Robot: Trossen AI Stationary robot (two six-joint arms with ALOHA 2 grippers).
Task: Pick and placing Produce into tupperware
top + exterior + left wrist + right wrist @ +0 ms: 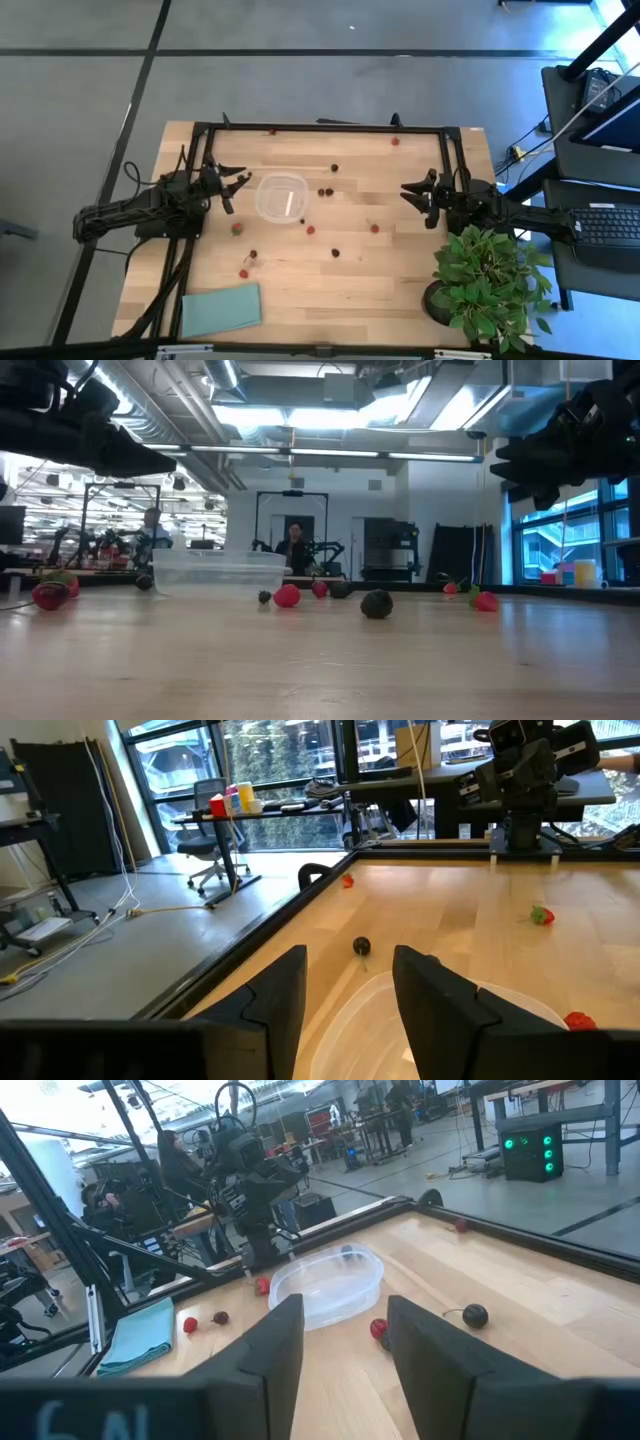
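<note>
From above, a pale wooden worktop (pixel 330 285) carries a clear tupperware (pixel 281 196), which sits left of centre with nothing visible inside it. The produce is scattered loose around it: small red and dark berries (pixel 325 192) just right of the container, more toward the middle and near edge, and two red pieces well apart near the far edge. The berries are too small to count surely, and green tops are hard to make out. From table height the tupperware (pixel 220 571) looks faint against the room, and the berries (pixel 287 596) form a low row in front of and beside it. There both arms show only as dark shapes cut off at the upper corners. The left tool (pixel 232 187) is held above the worktop just beside the tupperware's left edge, on a low, outstretched arm. Its wrist view shows its two fingers (pixel 275 995) spread apart with nothing between them, the container rim just beyond. The right tool (pixel 415 195) hangs well to the right of the container, pointing toward it, near a leafy potted plant (pixel 490 275). Its fingers (pixel 270 1340) also stand apart, pinching nothing. A folded teal cloth (pixel 222 307) lies at the near left corner.
</note>
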